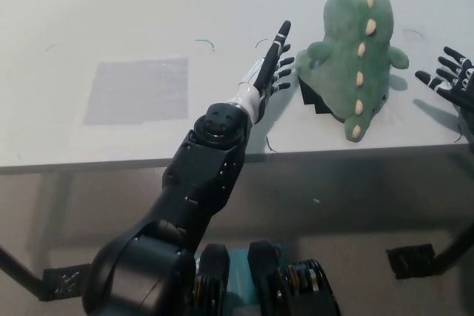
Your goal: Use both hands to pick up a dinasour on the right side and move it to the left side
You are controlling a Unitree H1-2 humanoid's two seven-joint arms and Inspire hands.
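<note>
Bare table (133,5) flanks the dinosaur (354,57) (grey patch (135,90) lies flat).

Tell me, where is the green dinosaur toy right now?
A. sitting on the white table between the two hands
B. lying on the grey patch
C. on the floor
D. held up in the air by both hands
A: the dinosaur rests on the table, with the open left hand beside it and the open right hand on its other side.

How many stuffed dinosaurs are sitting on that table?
1: a green plush dinosaur with cream spikes on the white table, right of the middle, between the two hands. None seems hidden.
</note>
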